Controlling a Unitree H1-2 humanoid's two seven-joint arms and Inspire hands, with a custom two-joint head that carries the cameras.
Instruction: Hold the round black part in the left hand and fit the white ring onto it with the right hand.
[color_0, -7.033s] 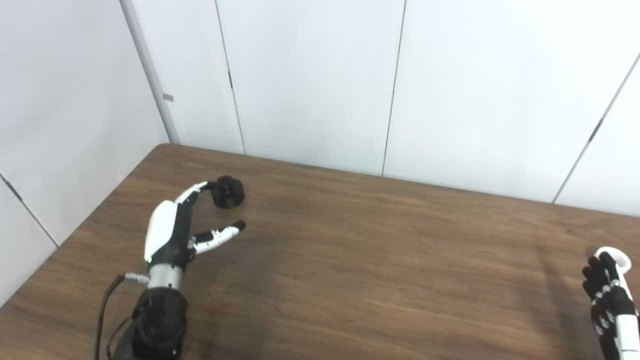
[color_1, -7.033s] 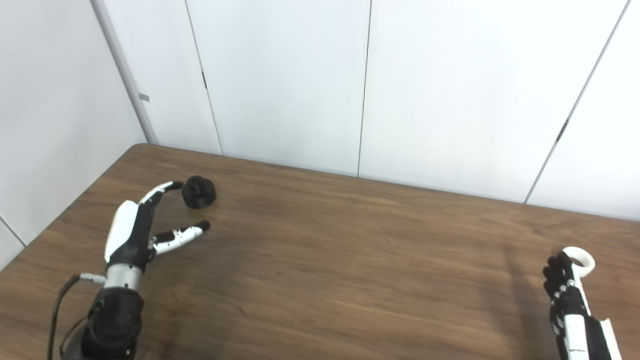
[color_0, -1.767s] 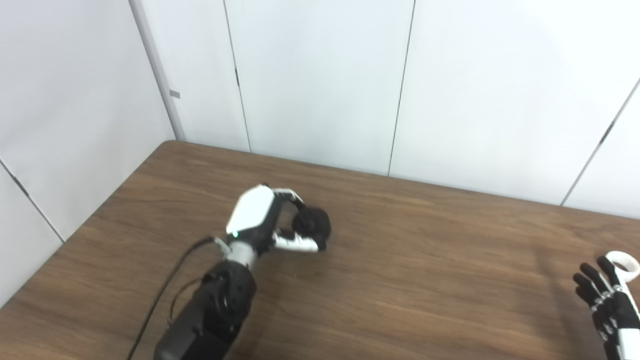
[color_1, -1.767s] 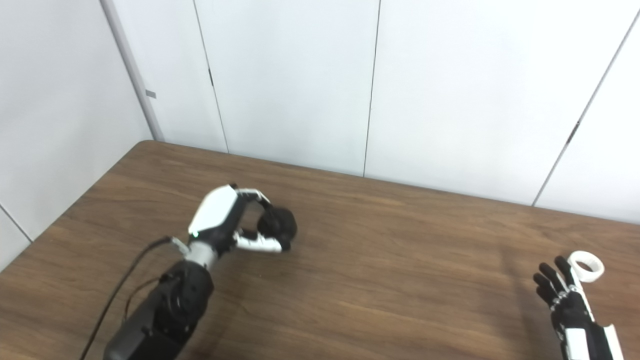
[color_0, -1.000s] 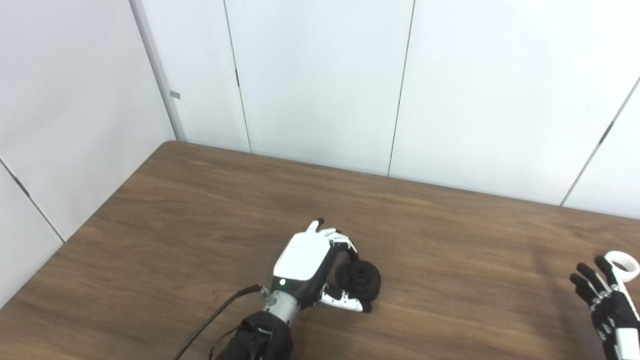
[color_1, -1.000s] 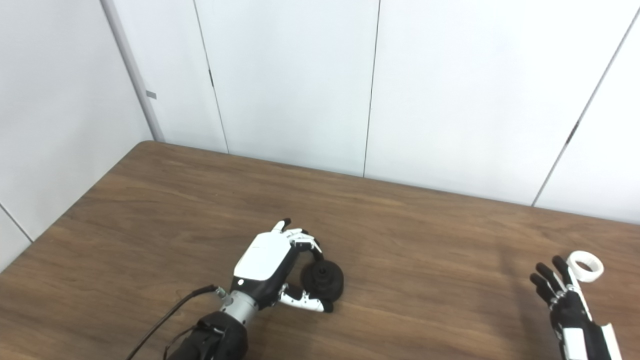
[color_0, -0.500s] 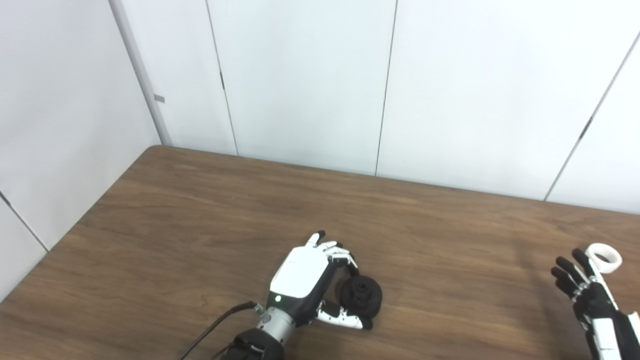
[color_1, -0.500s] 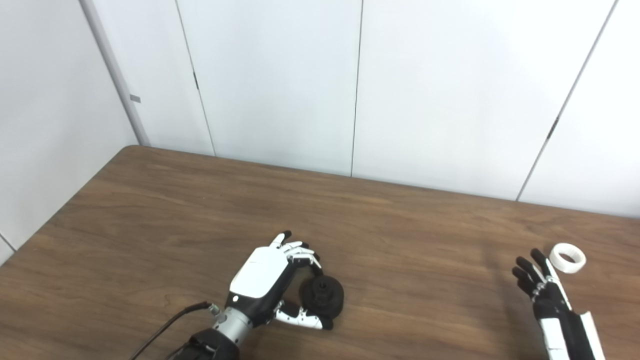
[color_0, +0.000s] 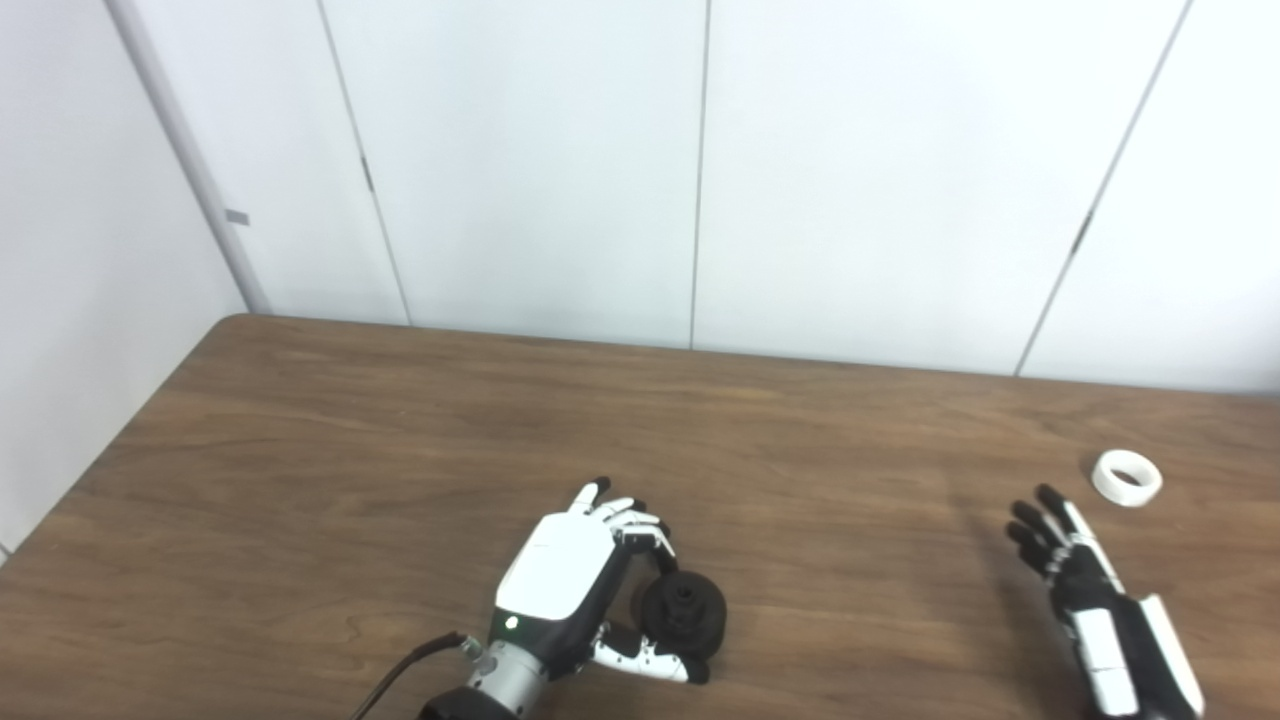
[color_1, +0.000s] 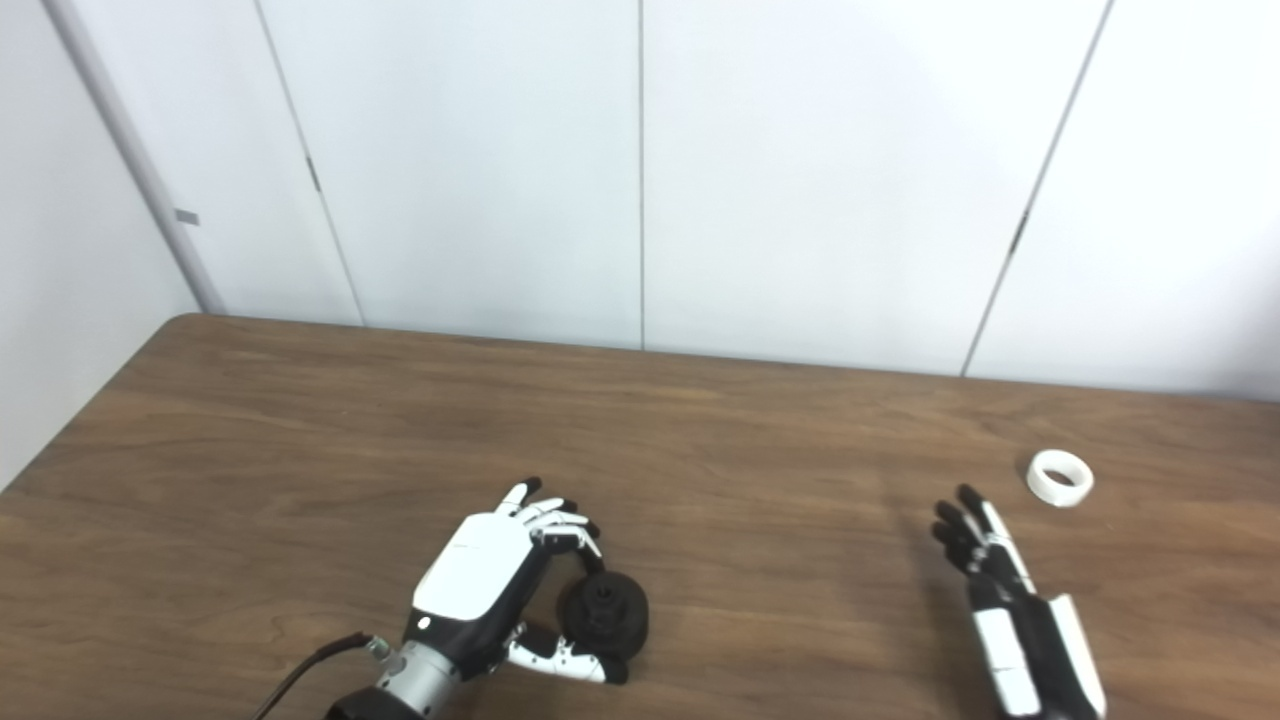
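White ring (color_0: 1126, 477) lies beyond the right hand (color_0: 1062, 548) (bare table (color_0: 400, 430) between).

The round black plastic part (color_0: 684, 617), a thick disc with a raised hub and a small hole at its centre, sits low in the frame just left of middle, hub facing up, clasped in the left hand (color_0: 580, 590). The small white plastic ring (color_0: 1126, 477) lies flat on the brown wooden surface (color_0: 400, 440) at the right edge, its opening upward, touching nothing.
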